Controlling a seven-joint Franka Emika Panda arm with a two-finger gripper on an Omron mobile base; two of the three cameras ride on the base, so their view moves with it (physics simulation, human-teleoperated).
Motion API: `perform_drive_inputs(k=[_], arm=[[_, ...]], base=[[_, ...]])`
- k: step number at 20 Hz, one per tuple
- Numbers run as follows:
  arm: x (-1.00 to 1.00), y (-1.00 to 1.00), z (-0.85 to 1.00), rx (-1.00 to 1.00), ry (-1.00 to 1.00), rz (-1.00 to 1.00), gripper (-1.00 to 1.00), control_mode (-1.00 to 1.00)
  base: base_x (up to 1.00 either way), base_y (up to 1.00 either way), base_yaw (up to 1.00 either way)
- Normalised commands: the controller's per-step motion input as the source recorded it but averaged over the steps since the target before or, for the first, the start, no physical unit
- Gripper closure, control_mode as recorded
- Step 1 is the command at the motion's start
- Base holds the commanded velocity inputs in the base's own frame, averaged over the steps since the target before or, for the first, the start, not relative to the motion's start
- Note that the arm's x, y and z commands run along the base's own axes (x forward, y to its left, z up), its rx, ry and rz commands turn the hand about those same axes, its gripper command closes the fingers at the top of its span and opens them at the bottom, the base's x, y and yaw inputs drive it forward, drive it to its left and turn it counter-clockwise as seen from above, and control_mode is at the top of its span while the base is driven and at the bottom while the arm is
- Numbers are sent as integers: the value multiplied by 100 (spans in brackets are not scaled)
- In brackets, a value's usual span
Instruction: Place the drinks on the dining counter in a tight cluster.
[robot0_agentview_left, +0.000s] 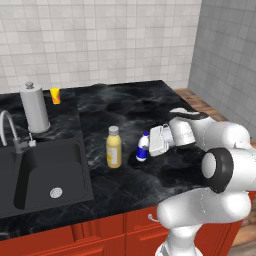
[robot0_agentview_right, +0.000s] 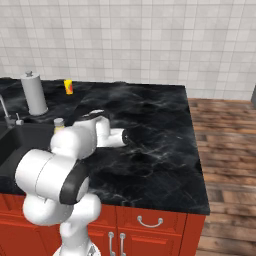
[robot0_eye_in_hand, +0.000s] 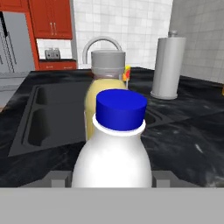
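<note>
A small white bottle with a blue cap (robot0_agentview_left: 143, 149) stands on the black marble dining counter (robot0_agentview_left: 150, 100), right of the sink. My gripper (robot0_agentview_left: 148, 146) reaches in from the right and is shut on it, a fingertip pressed against each side of its body (robot0_eye_in_hand: 116, 148). Just to its left, a short gap away, stands the yellow bottle with a grey cap (robot0_agentview_left: 114, 150), which rises directly behind the small bottle in the hand view (robot0_eye_in_hand: 105, 87). In the right base view my arm hides the small bottle, and only the yellow bottle's cap (robot0_agentview_right: 59, 122) peeks out.
The inset black sink (robot0_agentview_left: 45, 175) with its curved faucet (robot0_agentview_left: 10, 130) lies left of the bottles. A tall grey paper towel cylinder (robot0_agentview_left: 35, 107) and a small orange-yellow cup (robot0_agentview_left: 55, 95) stand at the back. The counter's right edge (robot0_agentview_right: 197, 150) drops to wood floor.
</note>
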Motion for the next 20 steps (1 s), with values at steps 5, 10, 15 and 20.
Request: perform_drive_inputs(k=[5, 10, 15, 20], arm=[[36, 29, -22, -3, 0, 0, 100, -100], [28, 22, -25, -2, 0, 0, 100, -100], [22, 18, -24, -6, 0, 0, 100, -100], [24, 13, -21, -11, 0, 0, 100, -100]], base=[[0, 0, 0], [0, 0, 0], [0, 0, 0], [0, 0, 0]])
